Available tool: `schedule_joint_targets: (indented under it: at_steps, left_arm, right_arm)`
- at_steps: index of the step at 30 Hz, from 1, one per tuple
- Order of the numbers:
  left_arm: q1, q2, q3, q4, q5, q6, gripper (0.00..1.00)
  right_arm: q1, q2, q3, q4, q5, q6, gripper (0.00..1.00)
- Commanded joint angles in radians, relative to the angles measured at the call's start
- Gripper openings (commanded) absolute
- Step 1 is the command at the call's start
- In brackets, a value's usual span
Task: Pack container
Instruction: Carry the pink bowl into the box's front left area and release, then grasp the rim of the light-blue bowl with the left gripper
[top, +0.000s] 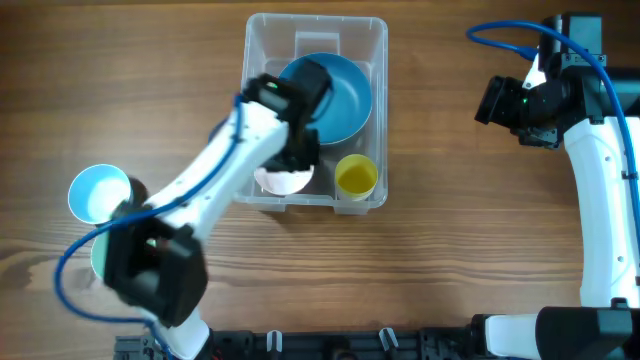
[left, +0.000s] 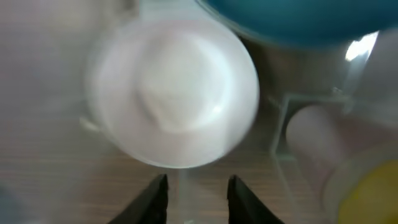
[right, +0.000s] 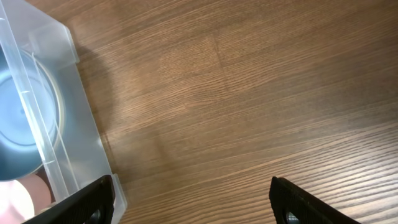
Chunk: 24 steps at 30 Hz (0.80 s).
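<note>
The clear plastic container (top: 381, 110) stands at the middle back of the table. It holds a blue bowl (top: 340, 95), a yellow cup (top: 356, 176) and a pale pink-white bowl (top: 284, 181). My left gripper (top: 298, 158) reaches into the container's front left part, just above the pale bowl. In the left wrist view its fingers (left: 196, 199) are open and empty, with the pale bowl (left: 174, 93) right ahead, the blue bowl (left: 292, 18) beyond and the yellow cup (left: 373, 193) at the right. My right gripper (top: 490, 101) is wide open (right: 193, 199) over bare table, right of the container (right: 62, 124).
A light blue cup (top: 98, 192) stands on the table at the left, partly behind my left arm. A teal thing (top: 98, 256) shows under the arm's base. The right wrist view shows wood table beside the container wall and the blue bowl (right: 18, 124).
</note>
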<state>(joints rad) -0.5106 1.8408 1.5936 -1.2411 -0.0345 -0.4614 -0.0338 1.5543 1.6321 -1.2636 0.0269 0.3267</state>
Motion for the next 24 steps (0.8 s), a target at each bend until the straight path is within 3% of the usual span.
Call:
schedule_joint_targets:
  at_steps: [1,3,6,11,17,24]
  left_arm:
    - [0.157,-0.199,0.051,-0.012,-0.092,0.002,0.47]
    - [0.301,-0.287,0.051,-0.004,-0.109,0.002,0.56]
    - [0.51,-0.334,0.051,-0.006,-0.124,0.002,0.59]
    - [0.784,-0.281,0.005,-0.004,-0.124,0.001,0.64]
    - [0.91,-0.134,-0.093,0.048,-0.114,0.002,0.66]
    - [0.916,0.086,-0.111,0.101,-0.113,0.002,0.67]
  right_arm:
    - [0.0,0.014,-0.005,0.006,-0.001,-0.013,0.81]
    - [0.0,0.014,-0.005,0.006,-0.001,-0.013,0.81]
    - [0.0,0.014,-0.005,0.005,-0.001,-0.013,0.81]
    - [0.0,0.014,-0.005,0.007,-0.001,-0.013,0.81]
    - [0.001,0.014,-0.005,0.008,-0.001,-0.013,0.81]
    - [0.001,0.014,-0.005,0.002,-0.001,-0.013,0.81]
